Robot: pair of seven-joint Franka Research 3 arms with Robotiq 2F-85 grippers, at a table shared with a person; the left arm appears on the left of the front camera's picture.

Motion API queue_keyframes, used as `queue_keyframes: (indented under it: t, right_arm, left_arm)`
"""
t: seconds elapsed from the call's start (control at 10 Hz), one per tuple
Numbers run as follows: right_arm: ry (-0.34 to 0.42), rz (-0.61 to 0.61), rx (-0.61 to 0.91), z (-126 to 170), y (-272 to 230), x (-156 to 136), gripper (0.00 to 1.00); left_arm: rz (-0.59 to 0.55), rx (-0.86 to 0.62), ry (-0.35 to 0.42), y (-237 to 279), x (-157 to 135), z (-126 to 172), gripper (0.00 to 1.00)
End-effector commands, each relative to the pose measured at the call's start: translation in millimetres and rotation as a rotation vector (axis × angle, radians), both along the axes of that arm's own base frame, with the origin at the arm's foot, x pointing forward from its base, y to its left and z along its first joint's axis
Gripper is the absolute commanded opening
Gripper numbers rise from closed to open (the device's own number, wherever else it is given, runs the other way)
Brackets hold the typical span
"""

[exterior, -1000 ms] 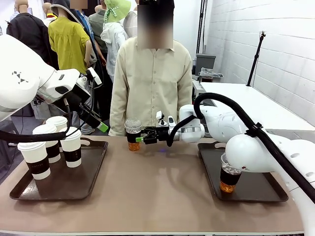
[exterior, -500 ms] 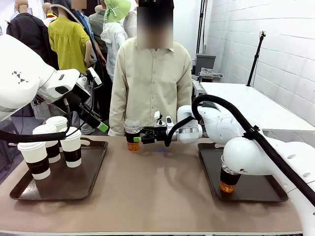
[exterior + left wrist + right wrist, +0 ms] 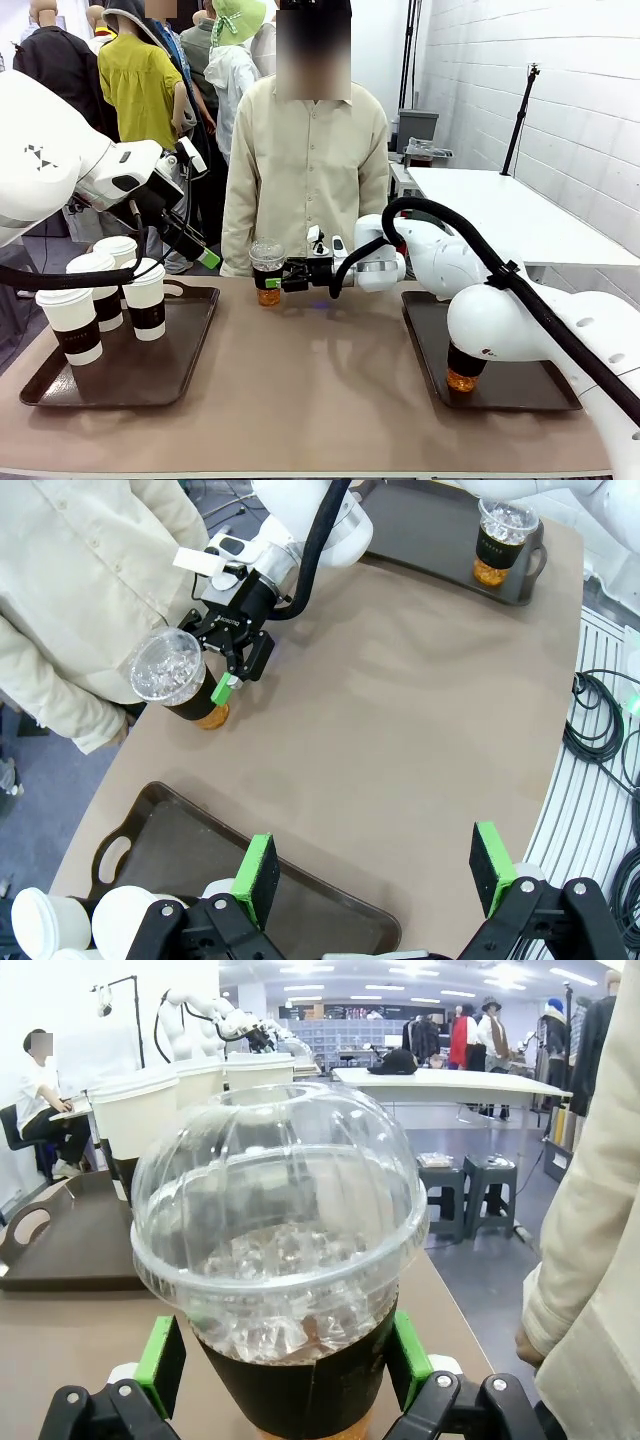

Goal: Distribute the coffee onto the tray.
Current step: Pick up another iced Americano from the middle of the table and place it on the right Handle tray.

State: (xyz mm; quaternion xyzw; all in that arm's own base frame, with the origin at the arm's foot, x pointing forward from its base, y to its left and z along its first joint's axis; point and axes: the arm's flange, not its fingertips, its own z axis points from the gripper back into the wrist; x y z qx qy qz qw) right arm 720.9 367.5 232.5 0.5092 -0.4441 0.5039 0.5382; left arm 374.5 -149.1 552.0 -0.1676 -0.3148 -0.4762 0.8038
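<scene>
A person in a cream shirt (image 3: 305, 170) is standing at the far side of a brown table (image 3: 310, 390). Black cables (image 3: 600, 730) are lying on the floor beside it.

Mid-table (image 3: 320, 390) is bare, free passage between both trays. Left tray (image 3: 190, 355): paper cups (image 3: 145, 298) crowd its far-left part, near-right part free. Right tray (image 3: 520, 385): one dome-lidded cup (image 3: 497, 542) on it, right arm (image 3: 520, 320) overhangs it. Person (image 3: 305, 170) blocks the far edge.
</scene>
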Motion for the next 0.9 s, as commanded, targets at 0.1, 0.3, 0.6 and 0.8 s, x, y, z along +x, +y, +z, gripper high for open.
queue_keyframes:
  t: [0.1, 0.3, 0.6, 0.8]
  right_arm:
    - [0.043, 0.009, 0.013, -2.4, 16.8, 18.6, 1.0]
    - [0.038, 0.009, 0.023, -1.7, 16.0, 16.7, 0.84]
    - [0.035, 0.009, 0.055, 0.2, 11.7, 14.5, 0.65]
    - [0.04, 0.012, 0.055, 1.3, 10.4, 14.0, 0.65]
  left_arm:
    - [-0.008, -0.006, -0.001, 1.5, 1.7, -1.1, 1.0]
    - [-0.008, -0.006, -0.001, 1.5, 1.7, -1.1, 1.0]
    - [-0.008, -0.006, -0.001, 1.5, 1.7, -1.1, 1.0]
    - [-0.008, -0.006, -0.001, 1.5, 1.7, -1.1, 1.0]
